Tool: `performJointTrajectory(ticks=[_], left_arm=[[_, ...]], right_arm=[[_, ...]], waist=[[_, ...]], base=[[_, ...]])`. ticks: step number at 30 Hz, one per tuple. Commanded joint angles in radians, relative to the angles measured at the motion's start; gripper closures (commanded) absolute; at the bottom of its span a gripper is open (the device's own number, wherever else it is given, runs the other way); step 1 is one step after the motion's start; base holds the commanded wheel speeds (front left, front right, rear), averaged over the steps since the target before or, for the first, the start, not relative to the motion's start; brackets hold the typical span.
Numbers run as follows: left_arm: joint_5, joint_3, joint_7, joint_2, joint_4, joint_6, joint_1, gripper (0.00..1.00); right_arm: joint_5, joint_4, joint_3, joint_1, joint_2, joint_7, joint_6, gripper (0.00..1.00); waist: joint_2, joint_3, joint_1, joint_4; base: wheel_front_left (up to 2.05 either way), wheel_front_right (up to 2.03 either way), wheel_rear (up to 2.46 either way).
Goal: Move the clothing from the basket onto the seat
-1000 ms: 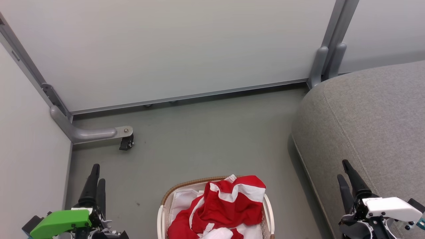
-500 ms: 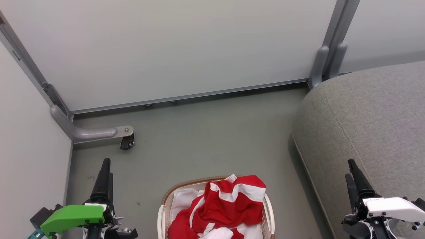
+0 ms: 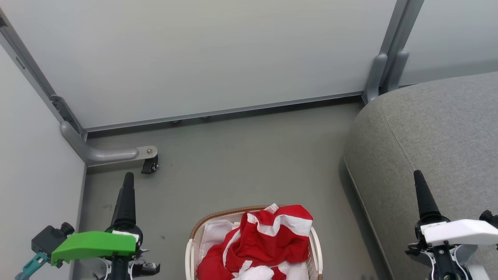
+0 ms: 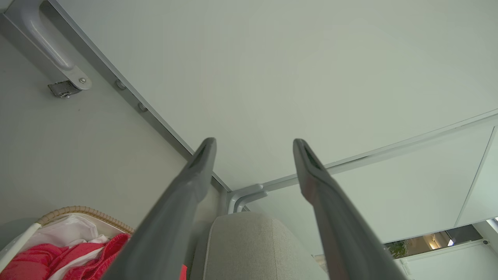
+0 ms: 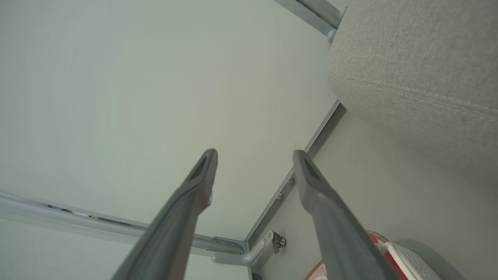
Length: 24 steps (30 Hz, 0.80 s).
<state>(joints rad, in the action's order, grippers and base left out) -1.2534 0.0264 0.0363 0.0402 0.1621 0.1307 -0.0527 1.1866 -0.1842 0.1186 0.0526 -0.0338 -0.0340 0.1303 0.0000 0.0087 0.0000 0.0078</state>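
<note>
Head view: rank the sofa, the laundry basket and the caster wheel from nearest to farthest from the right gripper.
1. Grey sofa, at the right, overlapped by the right gripper.
2. Laundry basket, bottom centre, to the gripper's left.
3. Caster wheel, far left on the floor.

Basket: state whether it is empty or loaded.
Loaded: the red-and-white clothing lies heaped inside the basket, rising past its woven rim.

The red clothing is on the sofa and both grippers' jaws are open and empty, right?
No: the clothing is in the basket, not on the sofa, per the head view. Left gripper and right gripper jaws are open and empty.
</note>
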Motion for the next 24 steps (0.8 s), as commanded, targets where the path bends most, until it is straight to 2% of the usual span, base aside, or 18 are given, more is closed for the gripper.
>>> performJointTrajectory(ticks=[1,10,24], left_arm=[[0.055,0.005,0.010,0.006,-0.025,-0.001,-0.007,0.00],[0.277,0.041,0.040,0.007,-0.053,-0.036,-0.005,0.00],[0.501,0.067,0.083,0.008,-0.028,-0.067,0.018,0.00]], right_arm=[[-0.066,0.036,-0.009,0.003,-0.009,-0.012,0.000,0.00],[-0.299,0.080,-0.043,-0.018,-0.010,-0.043,0.000,0.00],[-0.509,0.048,-0.061,-0.037,-0.012,-0.086,0.000,0.00]], waist=[[0.0000,0.000,0.0000,0.001],[0.0000,0.002,0.0000,0.004],[0.0000,0.001,0.0000,0.013]], base=[[0.00,0.00,0.00],[0.00,0.00,0.00],[0.00,0.00,0.00]])
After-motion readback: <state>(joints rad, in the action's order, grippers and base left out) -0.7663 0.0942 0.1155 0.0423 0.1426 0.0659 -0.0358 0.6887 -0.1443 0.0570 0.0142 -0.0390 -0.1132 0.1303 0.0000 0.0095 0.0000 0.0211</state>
